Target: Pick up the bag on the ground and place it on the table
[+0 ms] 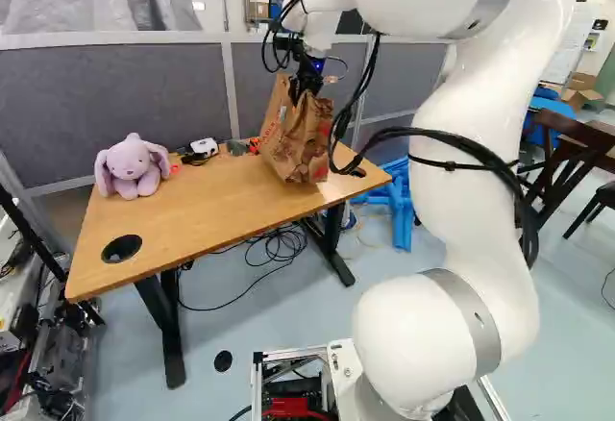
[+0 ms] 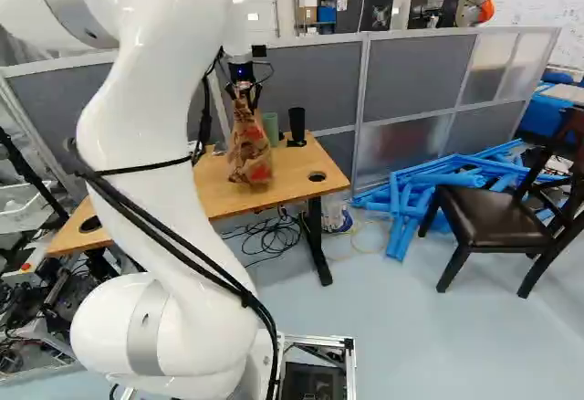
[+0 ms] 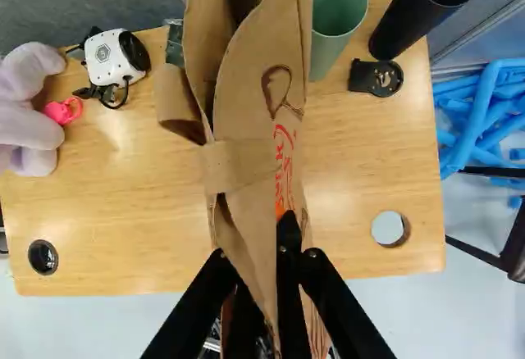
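In the left base view, one plush rabbit point(image 1: 132, 166), one pink thing point(image 3: 63, 111) and one white gadget point(image 3: 115, 56) sit left of the bag point(image 2: 248, 149). Right of it in the right base view stand two cups, green point(image 2: 270, 129) and black point(image 2: 297, 124). The wooden table point(image 1: 192, 219) under the bag has two holes, one either side. Grey partitions point(image 1: 115, 94) rise behind it; blue tubes point(image 2: 401, 201) and a chair point(image 2: 484, 217) lie farther right. The arm point(image 1: 490, 142) reaches forward, its gripper point(image 2: 244, 99) pointing down, clenched on the bag's top over the table.
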`<state>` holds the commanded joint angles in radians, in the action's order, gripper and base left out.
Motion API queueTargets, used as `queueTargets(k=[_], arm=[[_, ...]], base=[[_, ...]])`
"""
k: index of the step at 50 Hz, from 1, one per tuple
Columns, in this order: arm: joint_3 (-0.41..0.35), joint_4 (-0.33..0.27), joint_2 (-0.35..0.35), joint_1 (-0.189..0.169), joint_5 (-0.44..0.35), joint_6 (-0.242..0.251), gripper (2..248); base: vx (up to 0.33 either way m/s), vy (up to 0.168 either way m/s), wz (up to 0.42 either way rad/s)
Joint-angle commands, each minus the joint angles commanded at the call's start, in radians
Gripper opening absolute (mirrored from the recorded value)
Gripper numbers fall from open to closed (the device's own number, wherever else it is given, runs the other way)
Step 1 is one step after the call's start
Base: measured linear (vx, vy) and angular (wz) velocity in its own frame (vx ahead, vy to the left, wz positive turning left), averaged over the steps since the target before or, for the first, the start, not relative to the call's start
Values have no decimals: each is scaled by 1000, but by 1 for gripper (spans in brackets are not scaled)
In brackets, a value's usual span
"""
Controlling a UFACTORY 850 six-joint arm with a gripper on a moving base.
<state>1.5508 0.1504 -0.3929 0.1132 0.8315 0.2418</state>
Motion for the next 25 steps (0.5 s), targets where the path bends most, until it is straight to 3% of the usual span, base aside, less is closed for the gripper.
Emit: queueTargets(k=[25], arm=[[62, 0, -99, -4, 0, 0, 21]], base=[[0, 0, 0]])
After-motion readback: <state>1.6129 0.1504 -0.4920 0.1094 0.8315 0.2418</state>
